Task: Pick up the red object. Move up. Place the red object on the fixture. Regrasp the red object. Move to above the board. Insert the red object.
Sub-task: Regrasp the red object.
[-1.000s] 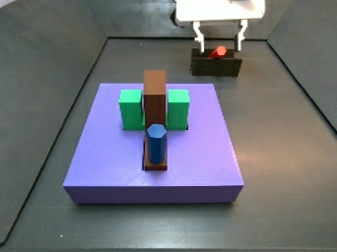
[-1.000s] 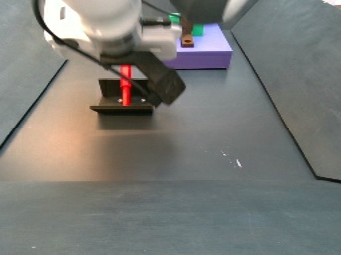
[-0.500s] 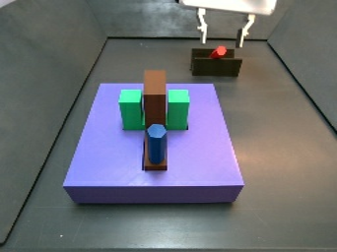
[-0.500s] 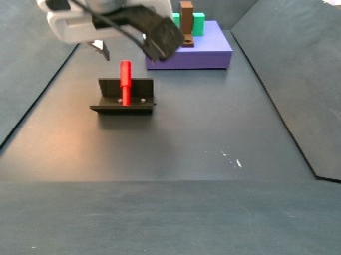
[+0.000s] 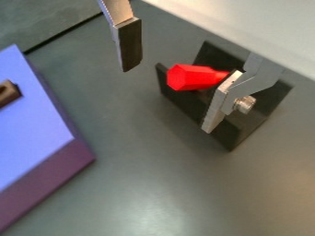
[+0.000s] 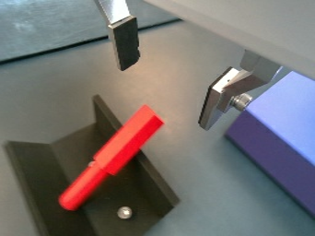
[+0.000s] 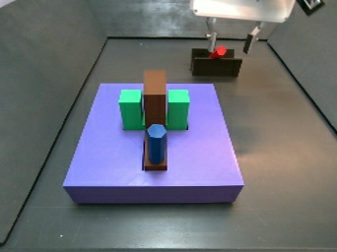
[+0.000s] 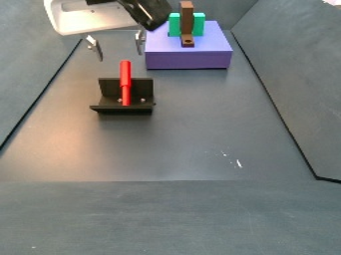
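The red object (image 6: 113, 157) rests on the fixture (image 6: 50, 189), leaning against its upright wall with 1 end in the corner by the base plate. In a side view it stands nearly upright as a thin red stick (image 8: 127, 82) against the back of the fixture (image 8: 123, 103); in a side view only its red tip (image 7: 222, 50) shows above the dark holder (image 7: 216, 65). In a wrist view it appears end-on as a red stub (image 5: 192, 76) lying across the fixture (image 5: 246, 118).

The claw (image 6: 172, 72) hangs above the fixture, wide open and holding nothing. Its 2 flat silver fingers (image 6: 122, 41) with dark pads stand well apart on either side of the red object without touching it, clear in both wrist views (image 5: 175, 71). In both side views the claw (image 8: 115, 43) sits above the stick, in one with a gap between the fingertips and the red tip, its white body at the upper edge of the view (image 7: 234, 37).

The board (image 7: 156, 148) lies on the dark grey floor (image 8: 173, 179), apart from the fixture. It carries 2 green blocks (image 7: 130, 108), a brown upright bar (image 7: 156, 96) between them, and a blue cylinder (image 7: 157, 143) standing in front of the bar. In both wrist views only a corner of the purple slab (image 5: 31, 152) shows beside the fixture.
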Tool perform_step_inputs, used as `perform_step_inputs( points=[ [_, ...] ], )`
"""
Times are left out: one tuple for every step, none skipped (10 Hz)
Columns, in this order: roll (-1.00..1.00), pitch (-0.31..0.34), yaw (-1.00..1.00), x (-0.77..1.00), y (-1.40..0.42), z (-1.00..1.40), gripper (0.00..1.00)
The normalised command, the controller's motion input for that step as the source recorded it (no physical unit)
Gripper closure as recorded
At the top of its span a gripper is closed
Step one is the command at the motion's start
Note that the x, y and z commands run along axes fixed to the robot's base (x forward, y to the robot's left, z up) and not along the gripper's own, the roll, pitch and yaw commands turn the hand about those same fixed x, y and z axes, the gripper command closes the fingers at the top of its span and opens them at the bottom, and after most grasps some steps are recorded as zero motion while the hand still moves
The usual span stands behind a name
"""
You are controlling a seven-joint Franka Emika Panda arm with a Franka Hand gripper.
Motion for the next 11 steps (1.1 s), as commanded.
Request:
perform_step_inputs(
  points=[
    [1.0, 0.166, 0.0, 0.29, -0.07, 0.0, 0.0],
    [1.0, 0.174, 0.0, 0.14, 0.0, 0.0, 0.0],
    [0.97, 0.223, -0.18, -0.16, 0.11, 0.26, 0.0],
    [0.79, 0.231, -0.28, -0.43, 0.17, 0.46, 0.0],
    [0.73, 0.246, -0.25, -0.39, 0.09, 0.42, 0.0],
    [0.81, 0.126, -0.23, -0.29, 0.0, 0.19, 0.0],
    [0.95, 0.166, -0.26, 0.0, -0.02, 0.0, 0.0],
    [1.0, 0.197, -0.35, 0.19, -0.1, -0.05, 0.0],
    [1.0, 0.157, -0.33, 0.27, -0.07, -0.13, 0.0],
    [1.0, 0.16, -0.31, 0.3, 0.0, -0.07, 0.0],
    [0.87, 0.0, -0.3, 0.13, 0.0, -0.09, 0.0]
  ],
)
